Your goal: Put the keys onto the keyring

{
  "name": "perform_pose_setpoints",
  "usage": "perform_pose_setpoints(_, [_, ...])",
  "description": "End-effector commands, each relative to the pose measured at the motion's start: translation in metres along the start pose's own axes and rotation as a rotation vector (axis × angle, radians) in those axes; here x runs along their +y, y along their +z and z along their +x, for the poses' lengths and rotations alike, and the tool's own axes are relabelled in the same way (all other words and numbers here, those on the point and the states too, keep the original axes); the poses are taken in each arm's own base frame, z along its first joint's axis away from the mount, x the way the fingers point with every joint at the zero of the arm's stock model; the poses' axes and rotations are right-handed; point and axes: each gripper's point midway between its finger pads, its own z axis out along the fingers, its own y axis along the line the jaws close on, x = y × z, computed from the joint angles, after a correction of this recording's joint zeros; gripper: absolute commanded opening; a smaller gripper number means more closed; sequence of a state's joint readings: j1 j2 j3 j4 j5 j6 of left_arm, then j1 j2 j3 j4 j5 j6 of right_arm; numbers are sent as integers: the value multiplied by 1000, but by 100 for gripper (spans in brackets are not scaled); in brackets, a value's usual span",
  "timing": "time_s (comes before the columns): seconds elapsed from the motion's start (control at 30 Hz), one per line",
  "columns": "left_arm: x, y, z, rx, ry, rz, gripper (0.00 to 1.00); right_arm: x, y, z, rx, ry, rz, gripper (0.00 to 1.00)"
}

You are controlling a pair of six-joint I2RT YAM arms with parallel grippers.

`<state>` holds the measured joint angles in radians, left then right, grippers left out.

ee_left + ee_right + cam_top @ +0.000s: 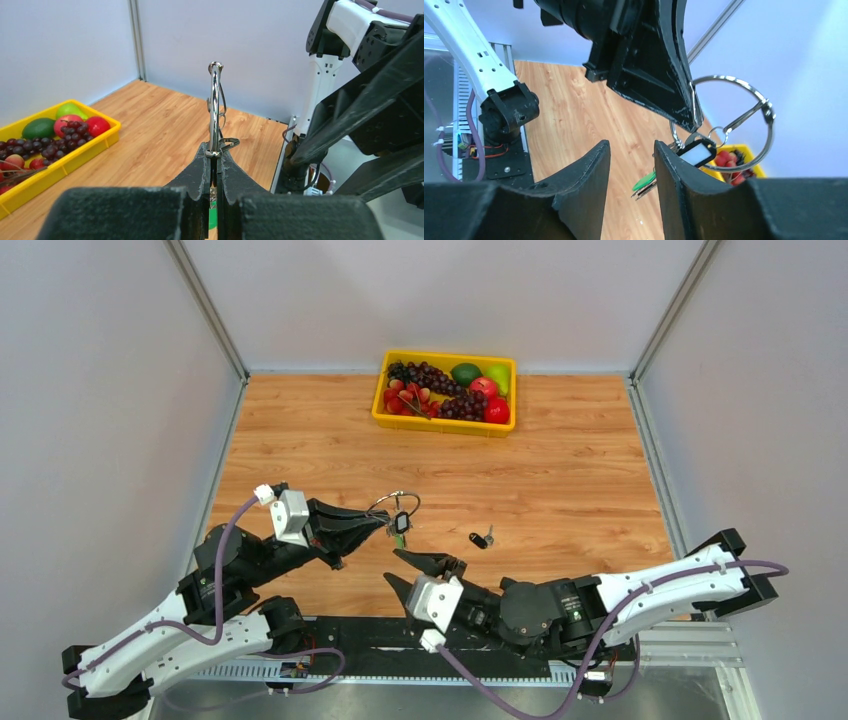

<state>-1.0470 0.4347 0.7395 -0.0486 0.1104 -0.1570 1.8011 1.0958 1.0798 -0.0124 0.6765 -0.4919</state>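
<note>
Left gripper [214, 153]: jaws pressed together on the rim of the keyring, held above the table and pointing toward the right.
Keyring [215, 100]: large silver wire ring. The left wrist view shows it edge-on and upright above the closed fingertips. The right wrist view shows it as a full loop with a small clasp on its far side.
Green key [644, 181]: green plastic head, hanging below the keyring beside a silver blade and clear of the table.
Black-headed key [696, 152]: joined to the keyring by a small link. Its head shows a pale glossy face, and any marking on it is too blurred to read.
Right gripper [631, 167]: jaws apart with a clear gap, gripping nothing. It sits just below and near the keyring, and the green key shows through the gap beyond the fingers [591, 172].
Fruit tray [444, 427]: yellow, at the far edge of the table, filled with dark grapes and red and green fruit, well apart from both grippers.
Loose key [481, 538]: black head and silver blade, lying flat on the table to the right of the keyring, apart from both grippers.
Table [580, 470]: wood-grain top, enclosed by pale walls.
</note>
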Motion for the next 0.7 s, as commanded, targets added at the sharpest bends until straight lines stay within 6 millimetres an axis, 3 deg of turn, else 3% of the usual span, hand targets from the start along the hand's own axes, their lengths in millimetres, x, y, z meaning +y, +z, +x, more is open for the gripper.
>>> perform_pose_setpoints(0.0, [-3,-3,-25,-62,-28,-3,0,-10,-4,-26,-61,-144,71,43])
perform_pose_setpoints(0.17, [-3,-4,-26,-53,-66,-12,1,0,-4,-31,-50,-266,77,43])
perform_pose_setpoints(0.27, [-7,-5,-29,-53,-87,1,0,-4,-3,-29,-30,-321,109,42])
perform_pose_setpoints(0.67, [-21,-16,-29,-19,-170,54,0,-15,-7,-51,-84,-434,129,42])
